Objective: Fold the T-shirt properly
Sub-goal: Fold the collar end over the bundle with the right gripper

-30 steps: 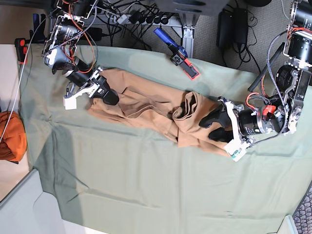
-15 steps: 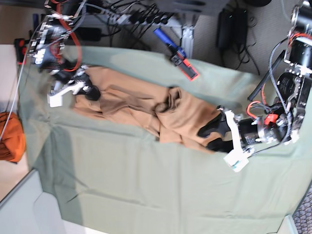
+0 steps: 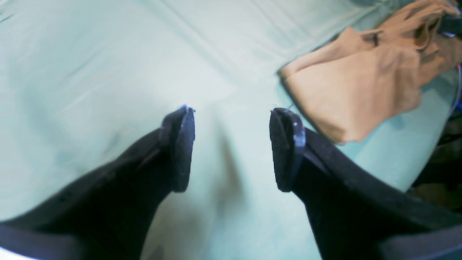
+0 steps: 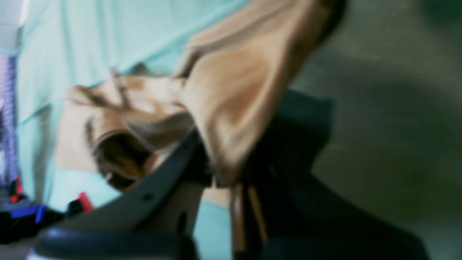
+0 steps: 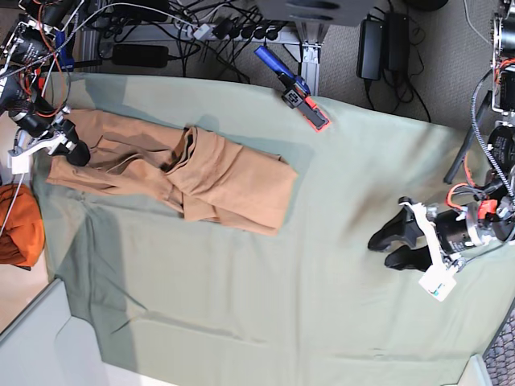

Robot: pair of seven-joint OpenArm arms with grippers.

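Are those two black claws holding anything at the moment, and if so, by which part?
The right tool is shut on the T-shirt, pinching its far end near the table's edge. The left tool is open over the green cloth, holding nothing.

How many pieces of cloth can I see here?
3: the tan T-shirt lying bunched on the green cloth that covers the table, and an orange bundle at the left edge. More may be hidden.
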